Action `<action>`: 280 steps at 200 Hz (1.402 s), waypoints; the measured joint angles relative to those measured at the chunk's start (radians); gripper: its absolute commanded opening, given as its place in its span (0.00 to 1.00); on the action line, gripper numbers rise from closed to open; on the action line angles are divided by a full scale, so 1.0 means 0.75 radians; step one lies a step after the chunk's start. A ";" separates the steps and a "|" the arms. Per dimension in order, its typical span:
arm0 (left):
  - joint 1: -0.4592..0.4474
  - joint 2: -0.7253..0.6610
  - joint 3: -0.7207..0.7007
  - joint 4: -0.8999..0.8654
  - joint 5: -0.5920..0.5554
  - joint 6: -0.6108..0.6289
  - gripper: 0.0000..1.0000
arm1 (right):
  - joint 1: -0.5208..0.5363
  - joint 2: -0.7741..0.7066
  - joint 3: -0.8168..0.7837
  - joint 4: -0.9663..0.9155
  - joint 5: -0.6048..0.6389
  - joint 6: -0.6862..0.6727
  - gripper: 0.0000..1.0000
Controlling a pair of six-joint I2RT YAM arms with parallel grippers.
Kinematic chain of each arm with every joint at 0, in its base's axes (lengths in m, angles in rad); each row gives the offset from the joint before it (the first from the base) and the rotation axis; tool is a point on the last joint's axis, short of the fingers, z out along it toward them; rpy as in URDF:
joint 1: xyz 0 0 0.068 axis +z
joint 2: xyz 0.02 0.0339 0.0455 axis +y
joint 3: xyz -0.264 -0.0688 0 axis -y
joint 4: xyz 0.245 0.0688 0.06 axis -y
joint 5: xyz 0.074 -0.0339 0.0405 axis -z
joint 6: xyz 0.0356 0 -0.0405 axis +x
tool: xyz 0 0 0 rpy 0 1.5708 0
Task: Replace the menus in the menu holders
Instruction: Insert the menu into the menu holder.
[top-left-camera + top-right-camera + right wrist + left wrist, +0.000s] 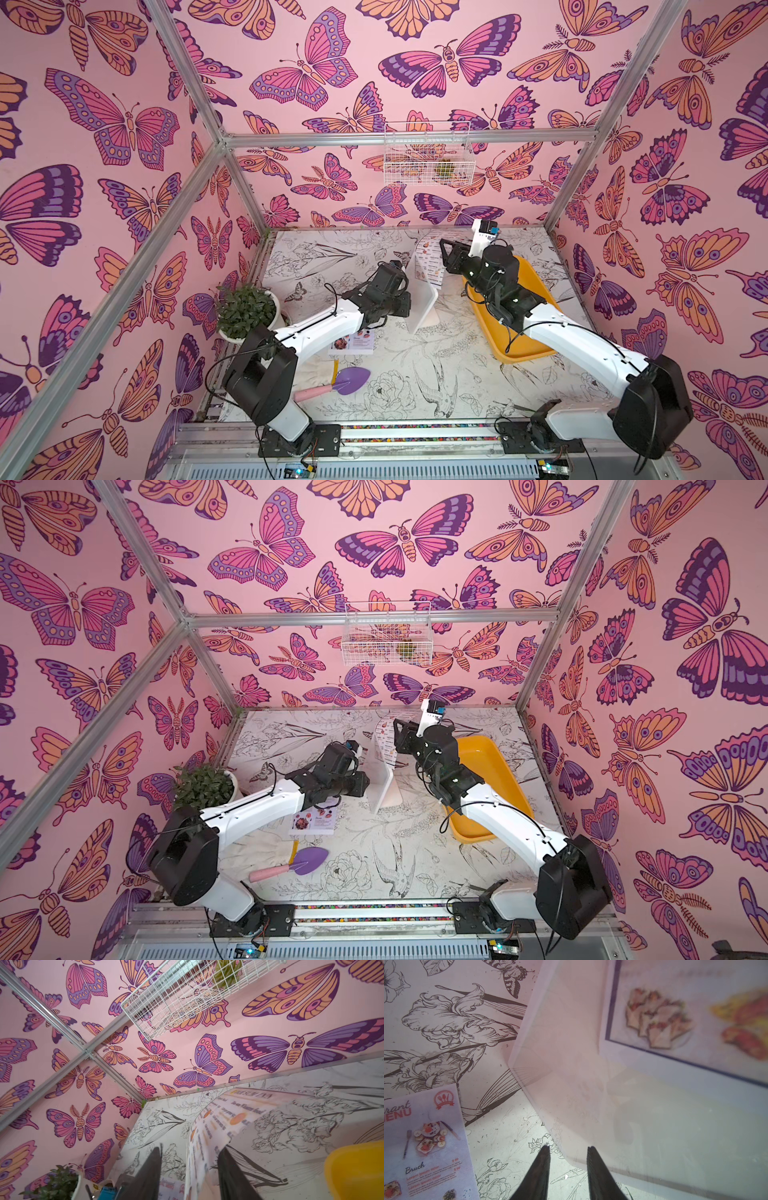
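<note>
While the white "DIM SUM INN" menu point(228, 1118) is curling upward between the parted jaws of the right gripper point(191, 1147), which is bracketing the sheet rather than visibly pinching it, the step in hand is looking like feeding that sheet into the menu holder point(422, 295) standing near the middle of the surface point(415, 374). The left gripper point(568, 1148) is sitting partly open astride the holder's lower corner; whether it is pressing on the acrylic I cannot tell. Doing this well is going to mean pinching the sheet near its free end, keeping it flat against the panel, and bracing the holder against tipping. The pink menu point(425, 1136) is lying flat nearer the left edge.
</note>
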 measured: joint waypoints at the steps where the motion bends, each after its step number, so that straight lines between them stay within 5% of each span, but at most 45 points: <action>1: 0.000 0.000 0.000 0.000 0.000 0.000 0.33 | 0.000 0.000 0.000 -0.002 -0.002 0.000 0.35; 84: 0.000 0.000 0.000 -0.001 0.002 0.001 0.33 | -0.021 0.010 0.048 -0.112 -0.106 0.041 0.11; 211: 0.000 0.000 0.000 0.000 0.001 0.006 0.33 | -0.026 0.019 0.170 -0.327 -0.254 0.004 0.24; 280: 0.000 0.000 0.000 0.000 0.001 0.006 0.33 | -0.087 0.113 0.393 -0.605 -0.381 -0.060 0.15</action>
